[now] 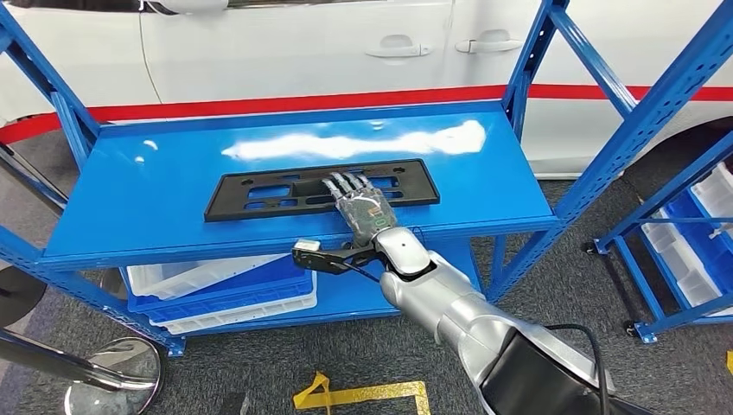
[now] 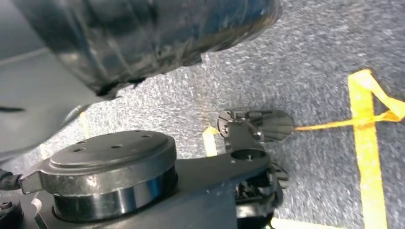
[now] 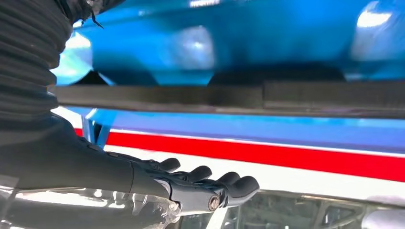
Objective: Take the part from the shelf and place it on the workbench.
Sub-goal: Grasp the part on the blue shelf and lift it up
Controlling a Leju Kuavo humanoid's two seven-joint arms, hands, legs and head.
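My right hand (image 1: 361, 206) over black part (image 1: 285, 194) on blue shelf (image 1: 156, 199) — fingers straight, spread, gripping nothing; left hand's state — cannot tell.

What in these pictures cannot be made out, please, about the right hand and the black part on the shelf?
- Head view: whether the right hand touches the black part or hovers; its own back hides the contact.
- Right wrist view: the part's shape, blurred and edge-on.
- Head view: the lower shelf's white bins, cut off by the top shelf.

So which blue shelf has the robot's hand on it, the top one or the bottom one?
The top shelf. The right hand reaches over the black part lying there. The bottom shelf holds white and blue bins instead.
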